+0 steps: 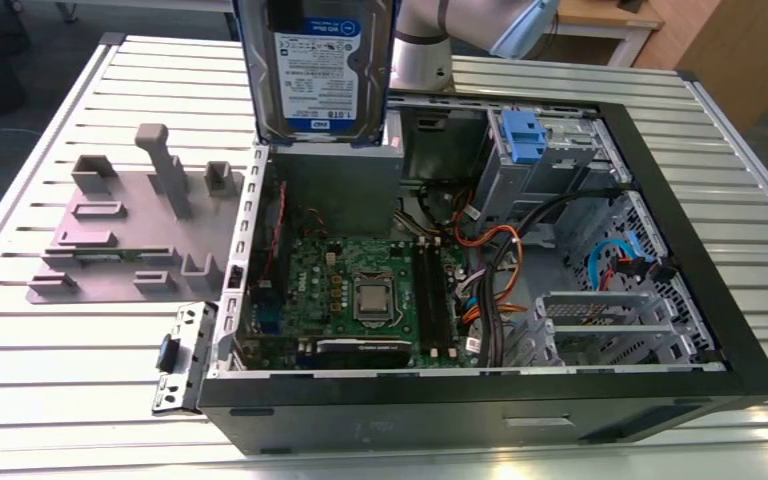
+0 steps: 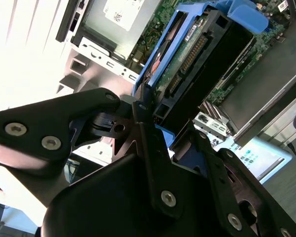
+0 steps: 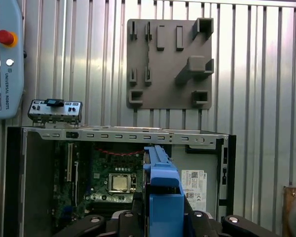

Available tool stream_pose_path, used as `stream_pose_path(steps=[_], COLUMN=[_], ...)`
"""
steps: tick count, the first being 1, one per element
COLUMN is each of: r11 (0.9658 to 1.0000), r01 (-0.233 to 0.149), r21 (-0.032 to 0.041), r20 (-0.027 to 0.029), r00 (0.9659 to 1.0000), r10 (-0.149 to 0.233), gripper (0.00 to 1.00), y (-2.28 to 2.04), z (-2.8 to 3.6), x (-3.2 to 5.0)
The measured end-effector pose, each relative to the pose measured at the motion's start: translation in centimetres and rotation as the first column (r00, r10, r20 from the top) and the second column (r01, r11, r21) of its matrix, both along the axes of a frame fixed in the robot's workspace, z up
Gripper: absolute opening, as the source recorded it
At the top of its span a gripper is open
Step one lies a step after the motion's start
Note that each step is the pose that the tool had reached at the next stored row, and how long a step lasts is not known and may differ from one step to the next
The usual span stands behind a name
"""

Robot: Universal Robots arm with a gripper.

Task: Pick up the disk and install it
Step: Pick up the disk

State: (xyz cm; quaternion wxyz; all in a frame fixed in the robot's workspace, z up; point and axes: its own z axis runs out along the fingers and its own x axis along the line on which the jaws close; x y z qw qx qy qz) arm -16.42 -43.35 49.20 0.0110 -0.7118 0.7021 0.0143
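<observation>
Fingers (image 2: pixel 149 148) grip the disk (image 1: pixel 317 60) upright, clear above the open case (image 1: pixel 491 405).

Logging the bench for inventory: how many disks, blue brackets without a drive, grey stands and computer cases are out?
disk: 1
blue bracket without a drive: 1
grey stand: 1
computer case: 1
Total: 4
</observation>
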Motion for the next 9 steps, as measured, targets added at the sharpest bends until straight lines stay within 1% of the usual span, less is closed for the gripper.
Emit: stream_pose_path(steps=[5, 7, 9], r11=[1.0000, 1.0000, 1.0000], r01=[0.000, 0.000, 0.000], r21=[-0.0009, -0.0022, -0.0025], r20=[0.0000, 0.0000, 0.0000], r00=[1.0000, 1.0000, 1.0000], r10=[0.000, 0.000, 0.000], gripper=[0.36, 0.36, 0.36], y=[-0.09, -0.29, -0.33], z=[0.00, -0.01, 0.00], x=[0.00, 0.00, 0.00])
